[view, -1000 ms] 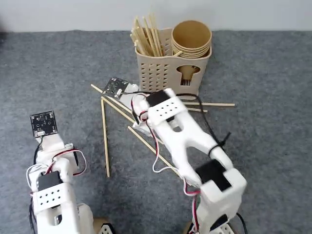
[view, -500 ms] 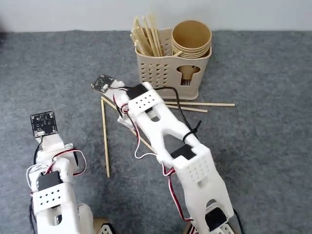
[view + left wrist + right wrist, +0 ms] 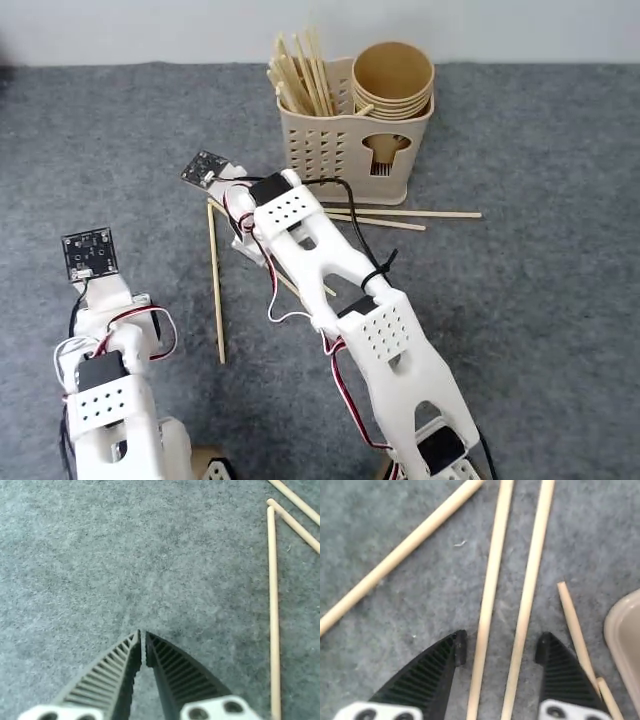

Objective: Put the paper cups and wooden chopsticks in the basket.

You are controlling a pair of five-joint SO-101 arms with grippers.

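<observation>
Right gripper (image 3: 501, 647): swung leftward over the mat (image 3: 540, 300) within the last second, now held low with fingers apart astride two loose chopsticks (image 3: 490, 595), a pick judged readied; basket (image 3: 345, 150) wall just beside, open mat elsewhere; left gripper (image 3: 143, 637) closed, empty; paper cups (image 3: 393, 75) already basketed.

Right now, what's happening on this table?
The right pincer is low in front of the basket, open, straddling two loose chopsticks. The left pincer is shut on nothing over the carpet. The basket holds a stack of paper cups and a bundle of chopsticks; a few other chopsticks lie on the carpet.
</observation>
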